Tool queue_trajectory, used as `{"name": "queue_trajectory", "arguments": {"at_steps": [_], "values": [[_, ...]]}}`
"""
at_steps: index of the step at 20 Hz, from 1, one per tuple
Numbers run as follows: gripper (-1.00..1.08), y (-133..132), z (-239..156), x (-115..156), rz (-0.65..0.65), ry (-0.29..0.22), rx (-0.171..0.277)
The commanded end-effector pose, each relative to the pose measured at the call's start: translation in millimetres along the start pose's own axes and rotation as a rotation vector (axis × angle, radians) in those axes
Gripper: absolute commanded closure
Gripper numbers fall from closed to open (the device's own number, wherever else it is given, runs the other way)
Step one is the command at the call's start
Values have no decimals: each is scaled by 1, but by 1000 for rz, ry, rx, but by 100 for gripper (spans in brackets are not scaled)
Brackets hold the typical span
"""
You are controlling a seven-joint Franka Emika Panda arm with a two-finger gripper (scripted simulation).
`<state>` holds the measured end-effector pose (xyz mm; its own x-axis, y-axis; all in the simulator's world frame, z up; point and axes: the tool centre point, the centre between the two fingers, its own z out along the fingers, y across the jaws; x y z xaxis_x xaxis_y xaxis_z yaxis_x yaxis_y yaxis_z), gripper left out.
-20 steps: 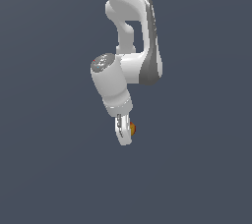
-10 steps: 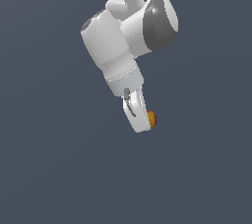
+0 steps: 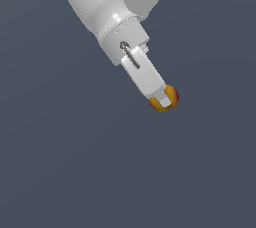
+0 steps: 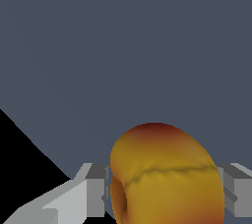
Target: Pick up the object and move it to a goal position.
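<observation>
The claw point(image 3: 165, 99) grips the object point(image 4: 165, 176), a yellow-orange ball blotched dark red and creased.

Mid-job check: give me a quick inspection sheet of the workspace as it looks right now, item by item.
Surface: only a plain dark grey-blue backdrop; no table edge or markings to be made out.
Job's things: the fruit-like ball, yellow-orange with dark red blotches, sits between the fingers at the tip of the arm. No goal marker seen.
Clutter: nothing seen.
Grippers: the gripper is shut on the ball, a finger pressed against each side; the hand points down toward the exterior view's right.
Cables: a short dark grey one on the gripper's hand.
Surroundings: white arm links enter from the top of the exterior view; a black corner in the wrist view, cause unclear.
</observation>
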<state>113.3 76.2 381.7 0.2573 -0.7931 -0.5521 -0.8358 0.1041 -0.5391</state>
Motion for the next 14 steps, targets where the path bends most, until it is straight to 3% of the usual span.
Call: {"name": "queue_trajectory", "arguments": {"at_steps": [1,8,14], "values": [[108,-12,-16,-15,-2,-40,38],[108,-32,-49,-38,-2,-113,106],[108,-38,-61,-45,-1,-139,130]]}}
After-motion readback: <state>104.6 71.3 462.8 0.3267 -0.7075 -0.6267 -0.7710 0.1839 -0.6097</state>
